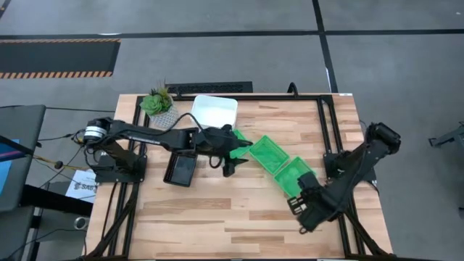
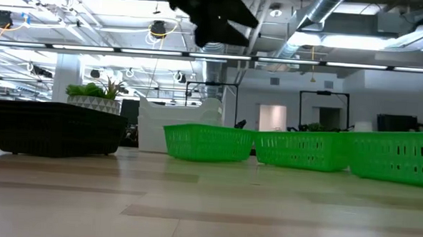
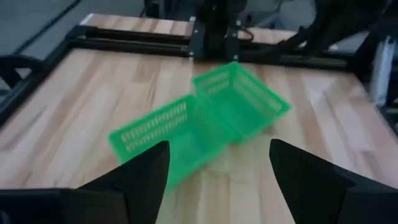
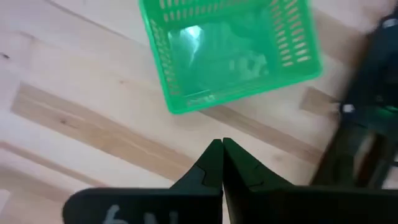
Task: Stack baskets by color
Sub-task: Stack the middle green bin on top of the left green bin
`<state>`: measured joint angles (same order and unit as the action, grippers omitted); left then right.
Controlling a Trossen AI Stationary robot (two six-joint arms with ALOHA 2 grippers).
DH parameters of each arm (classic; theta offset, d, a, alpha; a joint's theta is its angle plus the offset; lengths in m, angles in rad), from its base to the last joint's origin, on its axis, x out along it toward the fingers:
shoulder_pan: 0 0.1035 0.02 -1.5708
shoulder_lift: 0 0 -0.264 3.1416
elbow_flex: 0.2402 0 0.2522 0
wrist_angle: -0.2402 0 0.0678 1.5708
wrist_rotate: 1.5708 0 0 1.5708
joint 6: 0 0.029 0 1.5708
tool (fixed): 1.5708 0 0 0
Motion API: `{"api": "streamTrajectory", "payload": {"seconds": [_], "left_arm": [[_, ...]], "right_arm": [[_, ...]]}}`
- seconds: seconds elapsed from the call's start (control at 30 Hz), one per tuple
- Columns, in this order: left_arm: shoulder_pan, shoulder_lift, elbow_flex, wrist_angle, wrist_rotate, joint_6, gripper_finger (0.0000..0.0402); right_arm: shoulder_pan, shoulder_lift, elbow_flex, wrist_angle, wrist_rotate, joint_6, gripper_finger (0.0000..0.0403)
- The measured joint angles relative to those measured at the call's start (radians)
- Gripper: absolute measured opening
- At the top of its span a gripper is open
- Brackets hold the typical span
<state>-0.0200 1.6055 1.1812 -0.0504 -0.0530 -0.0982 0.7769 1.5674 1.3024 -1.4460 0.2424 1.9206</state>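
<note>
Three green baskets stand in a slanting row on the table: one [image 1: 240, 138] partly under my left arm, a middle one [image 1: 270, 154] and a right one [image 1: 293, 176]. A white basket [image 1: 214, 112] sits at the far edge and a black basket [image 1: 181, 169] to the left. My left gripper [image 3: 214, 180] hangs open above the table by the left end of the green row, facing the middle green basket [image 3: 165, 137]. My right gripper [image 4: 222, 158] is shut and holds nothing, above bare wood just nearer than the right green basket [image 4: 230, 50].
A potted plant [image 1: 158, 104] stands at the far left corner beside the white basket. Black frame rails [image 1: 326, 116] border the tabletop. Bare wood spreads across the near half of the table [image 1: 217, 217].
</note>
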Motion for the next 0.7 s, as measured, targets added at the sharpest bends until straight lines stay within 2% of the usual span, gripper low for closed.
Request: {"api": "streamTrajectory", "payload": {"seconds": [0.07,0.23,0.4,0.6,0.7], "left_arm": [[0.011,0.055,0.012,0.073,0.015,0.04,0.0265],[0.011,0.223,0.121,0.091,0.066,0.115,0.0265],[0.003,0.384,0.28,-0.043,0.093,0.147,0.0265],[-0.01,0.564,0.542,-0.244,-0.048,0.288,0.0265],[-0.011,0.644,0.653,-0.381,-0.063,0.342,0.0265]], "right_arm": [[0.028,-0.002,0.035,-0.046,0.02,0.034,0.0019],[0.077,-0.001,0.066,-0.091,0.056,0.111,0.0017],[0.108,-0.001,0.064,-0.09,0.065,0.148,0.0017],[0.114,-0.001,0.064,-0.089,0.082,0.151,0.0022],[0.12,-0.001,0.064,-0.087,0.082,0.151,0.002]]}}
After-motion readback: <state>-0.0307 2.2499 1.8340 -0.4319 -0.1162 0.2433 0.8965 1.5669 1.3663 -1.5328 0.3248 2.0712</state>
